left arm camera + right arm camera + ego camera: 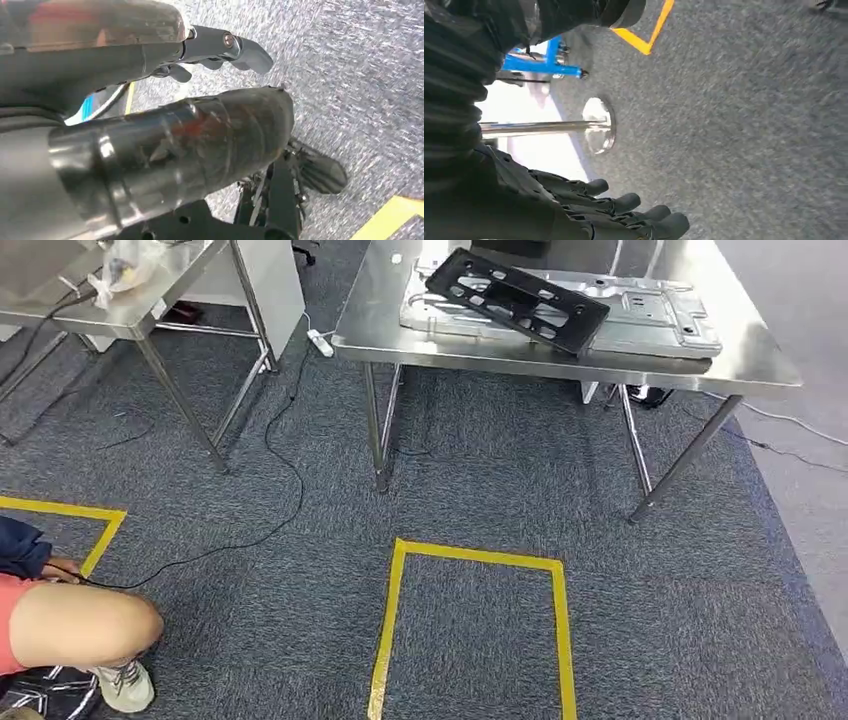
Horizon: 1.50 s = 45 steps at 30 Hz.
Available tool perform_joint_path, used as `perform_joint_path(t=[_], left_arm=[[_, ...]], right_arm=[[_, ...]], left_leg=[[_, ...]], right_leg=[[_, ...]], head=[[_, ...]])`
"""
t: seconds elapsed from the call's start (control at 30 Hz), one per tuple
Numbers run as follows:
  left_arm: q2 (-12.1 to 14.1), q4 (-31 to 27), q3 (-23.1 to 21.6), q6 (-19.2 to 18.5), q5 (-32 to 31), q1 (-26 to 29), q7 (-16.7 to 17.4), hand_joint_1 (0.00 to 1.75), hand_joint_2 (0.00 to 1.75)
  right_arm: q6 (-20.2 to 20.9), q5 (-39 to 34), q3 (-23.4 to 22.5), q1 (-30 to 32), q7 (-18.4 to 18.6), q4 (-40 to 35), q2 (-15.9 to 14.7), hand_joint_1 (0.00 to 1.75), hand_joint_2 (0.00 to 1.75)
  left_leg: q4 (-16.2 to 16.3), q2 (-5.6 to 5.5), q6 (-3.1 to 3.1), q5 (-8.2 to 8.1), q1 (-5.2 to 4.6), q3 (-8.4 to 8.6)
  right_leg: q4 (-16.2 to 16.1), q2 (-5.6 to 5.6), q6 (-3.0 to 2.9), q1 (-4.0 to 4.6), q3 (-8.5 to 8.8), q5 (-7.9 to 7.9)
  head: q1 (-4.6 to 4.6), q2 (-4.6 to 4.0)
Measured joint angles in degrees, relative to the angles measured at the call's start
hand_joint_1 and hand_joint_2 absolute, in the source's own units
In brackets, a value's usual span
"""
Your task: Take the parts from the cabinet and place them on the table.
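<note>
While both arms hang over the grey carpet, the parts lie on the steel table ahead: a black perforated panel resting tilted across a silver sheet-metal plate. Left hand holds nothing, its fingers loosely apart. Right hand is likewise empty, fingers extended side by side (slightly curled). A person's bent knee shows beside yellow floor tape.

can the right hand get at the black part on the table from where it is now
Probably not yet. The right hand hangs low over the carpet, holding nothing, while the black part lies on the steel table beyond a stretch of open floor.
</note>
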Motion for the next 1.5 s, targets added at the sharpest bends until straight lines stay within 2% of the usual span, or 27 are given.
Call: perform_joint_path(t=[0.07, 0.1, 0.13, 0.2, 0.27, 0.33, 0.4, 0.43, 0.6, 0.63, 0.73, 0.77, 0.8, 0.83, 0.9, 0.93, 0.97, 1.0, 1.07, 1.13, 1.17, 1.23, 1.3, 1.33, 1.4, 1.43, 1.5], left_arm=[[0.0, 0.0, 0.0, 0.0, 0.0, 0.0, 0.0, 0.0, 0.0], [0.0, 0.0, 0.0, 0.0, 0.0, 0.0, 0.0, 0.0, 0.0], [0.0, 0.0, 0.0, 0.0, 0.1, 0.0, -0.1, 0.0, 0.0], [0.0, 0.0, 0.0, 0.0, 0.2, 0.1, -0.1, 0.0, 0.0], [0.0, 0.0, 0.0, 0.0, 0.2, 0.2, -0.1, 0.0, 0.0], [0.0, 0.0, 0.0, 0.0, 0.2, 0.2, -0.2, 0.0, 0.0], [0.1, 0.0, 0.0, 0.0, 0.2, 0.2, -0.2, 0.0, 0.0], [0.1, 0.0, 0.0, 0.0, 0.2, 0.1, -0.4, 0.0, 0.0], [0.1, 0.0, 0.0, 0.2, 0.5, 0.2, -0.9, 0.0, 0.0], [0.1, 0.0, 0.0, 0.3, 0.4, 0.1, -1.2, 0.0, 0.0], [0.1, 0.0, -0.2, -0.2, -0.4, 0.2, -3.6, 0.0, 0.0], [0.1, 0.0, -0.2, -0.7, -0.3, 0.3, -4.3, 0.0, 0.0], [0.1, 0.0, -0.2, -1.4, 0.0, 0.3, -4.9, 0.0, 0.0], [0.1, 0.0, -0.2, -2.1, 0.3, 0.3, -5.3, 0.0, 0.0], [0.1, 0.0, -0.2, -2.8, 0.7, 0.2, -5.8, 0.0, 0.0], [0.0, 0.0, -0.2, -2.6, 0.7, 0.3, -5.8, 0.0, 0.0], [-0.1, 0.0, -0.2, -2.3, 0.7, 0.1, -5.6, 0.0, 0.0], [-0.1, 0.0, -0.2, -2.1, 0.7, 0.1, -5.5, 0.0, 0.0], [-0.1, 0.0, -0.2, -2.3, 0.8, 0.1, -5.9, 0.0, 0.0], [-0.1, 0.0, -0.2, -2.2, 0.9, 0.1, -5.9, 0.0, 0.0], [-0.1, 0.0, -0.2, -2.0, 1.0, 0.0, -5.7, 0.0, 0.0], [0.0, 0.0, -0.2, -1.7, 1.2, 0.1, -5.4, 0.0, 0.0], [0.0, 0.0, -0.2, -1.5, 1.4, 0.3, -5.0, 0.0, 0.0], [0.0, 0.0, -0.2, -1.2, 1.4, 0.4, -4.9, 0.0, 0.0], [0.0, 0.0, -0.2, -0.8, 1.4, 0.3, -4.8, 0.0, 0.0], [0.1, 0.0, -0.2, -0.8, 1.4, 0.3, -4.9, 0.0, 0.0], [0.1, 0.0, -0.2, -0.7, 1.4, 0.1, -5.0, 0.0, 0.0]], right_arm=[[0.0, 0.1, -0.2, 0.1, 0.0, 0.0, 0.2, 0.0, 1.75], [0.0, 0.1, -0.2, 0.1, 0.0, 0.0, 0.7, 0.0, 1.75], [0.0, 0.1, -0.2, 0.0, 0.0, 0.0, 0.8, 0.0, 1.75], [0.0, 0.1, -0.3, 0.1, 0.0, 0.0, 0.8, 0.0, 1.75], [0.0, 0.1, -0.3, 0.2, 0.0, 0.0, 0.9, 0.0, 1.75], [0.0, 0.1, -0.4, 0.2, 0.0, 0.0, 1.1, 0.0, 1.75], [0.0, 0.1, -0.6, 0.2, 0.0, 0.0, 1.3, 0.0, 1.75], [0.0, 0.1, -0.6, 0.2, 0.0, 0.0, 1.4, 0.0, 1.75], [0.2, -0.9, -1.2, 0.1, -1.2, 0.0, 1.4, 0.0, 1.75], [0.2, -1.2, -1.3, 0.2, -1.4, 0.0, 1.4, 0.0, 1.75], [0.2, -1.4, -1.7, 0.2, -1.8, 0.0, 1.6, 0.0, 1.75], [0.2, -1.4, -1.8, 0.2, -1.8, 0.0, 1.8, 0.0, 1.75], [0.2, -1.4, -2.0, 0.3, -1.8, 0.0, 1.8, 0.0, 1.75], [0.3, -1.4, -2.1, 0.3, -1.8, 0.0, 1.9, 0.0, 1.75], [1.0, -1.4, -2.2, 0.2, -1.8, 0.0, 1.9, 0.0, 1.75], [1.1, -1.4, -2.2, 0.2, -1.8, 0.0, 1.9, 0.0, 1.75], [1.3, -1.3, -2.3, 0.2, -1.8, 0.0, 1.9, 0.0, 1.75], [1.4, -1.3, -2.4, 0.2, -1.8, 0.0, 1.9, 0.0, 0.0], [1.8, -1.3, -2.6, 0.2, -1.8, 0.0, 1.9, 0.0, 0.0], [1.9, -2.0, -2.8, 0.2, -2.4, 0.0, 2.3, 0.0, 0.0], [1.7, -2.7, -3.2, 0.1, -3.4, 0.0, 2.3, 0.0, 0.0], [1.5, -4.6, -4.2, 0.1, -5.9, 0.0, 2.3, 0.0, 0.0], [1.2, -6.0, -5.5, 0.1, -7.3, 0.0, 2.3, 0.0, 0.0], [1.1, -6.3, -6.0, 0.1, -7.8, 0.0, 2.4, 0.0, 0.0], [1.1, -6.7, -6.9, 0.0, -8.4, 0.0, 2.7, 0.0, 0.0], [1.0, -6.9, -7.2, -0.1, -8.5, 0.0, 2.9, 0.0, 0.0], [1.1, -7.7, -8.1, -0.4, -8.9, 0.0, 3.3, 0.0, 0.0]], left_leg=[[-0.2, 0.0, -0.82, 0.53, 0.01, -0.06], [0.0, -0.06, -1.09, 0.22, 0.02, -0.3], [1.6, -0.25, -1.51, -1.76, 0.17, -1.09], [10.0, -0.32, -2.04, -7.67, 0.49, -4.39], [17.2, -0.32, -2.59, -10.54, 0.73, -6.65], [14.1, -0.29, -2.99, -7.89, 1.08, -3.78], [3.9, -0.27, -2.97, -3.84, 1.35, 2.55], [-0.1, -0.28, -2.8, -4.52, 1.41, 4.64], [-0.7, -0.42, -0.24, -3.73, 1.29, 3.92], [-0.7, -0.34, 0.09, -3.5, 1.28, 3.95], [-0.6, -0.17, 0.68, -2.98, 1.09, 3.1], [-0.5, -0.12, 0.68, -2.89, 1.01, 2.92], [-0.4, -0.11, 0.66, -2.87, 0.95, 2.87], [-0.4, -0.13, 0.65, -2.88, 0.91, 2.92], [-0.3, -0.26, 0.47, -3.01, 0.81, 3.24], [-0.3, -0.23, 0.37, -3.08, 0.83, 3.23], [0.0, -0.23, -0.04, -3.13, 0.44, 3.01], [-0.1, -0.24, -0.33, -3.0, 0.53, 2.75], [-0.3, -0.13, -0.85, -2.89, 0.64, 2.82], [0.9, -0.27, -1.56, -4.06, 0.63, 2.49], [3.9, -0.3, -1.62, -6.22, 0.64, 1.03], [12.6, -0.33, -1.94, -10.26, 0.8, -2.99], [17.8, -0.31, -2.18, -11.07, 0.82, -5.59], [16.3, -0.3, -2.23, -9.29, 0.89, -4.99], [6.9, -0.3, -2.14, -3.71, 1.0, -0.74], [2.2, -0.4, -2.0, -2.19, 1.04, 1.32], [1.1, -0.66, -1.3, -2.97, 0.77, 1.64]], right_leg=[[-0.6, 0.01, -0.62, -0.01, -0.19, 0.42], [-1.3, -0.2, -1.04, -0.77, -0.15, 1.18], [-1.5, -0.3, -1.36, -0.67, -0.43, 1.61], [-1.3, -0.4, -1.83, -0.62, -1.54, 2.17], [-1.1, -0.51, -1.72, -0.59, -2.52, 2.63], [-0.5, -0.49, -1.47, -0.72, -3.33, 2.93], [0.4, -0.45, -1.23, -0.82, -3.93, 2.88], [0.8, -0.46, -0.87, -0.72, -4.27, 2.84], [1.5, -0.46, 0.88, -0.5, -4.87, 3.16], [2.7, -0.31, 1.1, -0.74, -5.31, 1.86], [15.4, -0.1, 1.76, -0.78, -10.66, -5.58], [18.6, -0.11, 1.81, -0.78, -11.93, -6.47], [19.0, -0.11, 1.77, -0.78, -11.84, -5.91], [16.6, -0.11, 1.61, -0.77, -10.42, -4.06], [6.3, -0.08, 0.86, -0.63, -4.96, 1.21], [2.1, -0.03, 0.31, -0.42, -3.16, 1.91], [1.2, -0.02, 0.13, -0.04, -2.74, 1.43], [1.2, -0.07, 0.02, 0.0, -2.89, 1.4], [1.2, 0.06, -0.19, 0.16, -3.08, 1.35], [0.2, -0.19, -1.08, -0.54, -2.7, 1.94], [0.2, -0.25, -1.52, -0.59, -2.84, 1.99], [0.2, -0.29, -1.59, -0.49, -2.93, 1.99], [0.4, -0.3, -1.6, -0.48, -2.99, 1.97], [0.5, -0.28, -1.63, -0.48, -2.96, 1.93], [1.0, -0.01, -1.38, -0.56, -2.94, 1.71], [1.4, 0.08, -1.09, -0.56, -3.05, 1.5], [1.9, 0.18, -0.47, -0.17, -3.64, 1.41]], head=[[0.0, 0.0], [-0.07, 0.0], [-0.07, 0.0], [-0.18, 0.0], [-0.2, 0.0], [-0.2, 0.0], [-0.2, 0.0], [-0.2, 0.0], [-0.09, 0.0], [-0.07, 0.0], [-0.09, 0.0], [-0.09, 0.0], [-0.09, 0.0], [-0.07, 0.0], [-0.07, 0.0], [-0.07, 0.0], [-0.11, 0.0], [-0.13, 0.0], [-0.13, 0.0], [-0.09, 0.0], [-0.22, 0.0], [-0.2, 0.0], [-0.2, 0.0], [-0.18, 0.0], [-0.2, 0.0], [-0.17, 0.0], [-0.09, 0.0]])
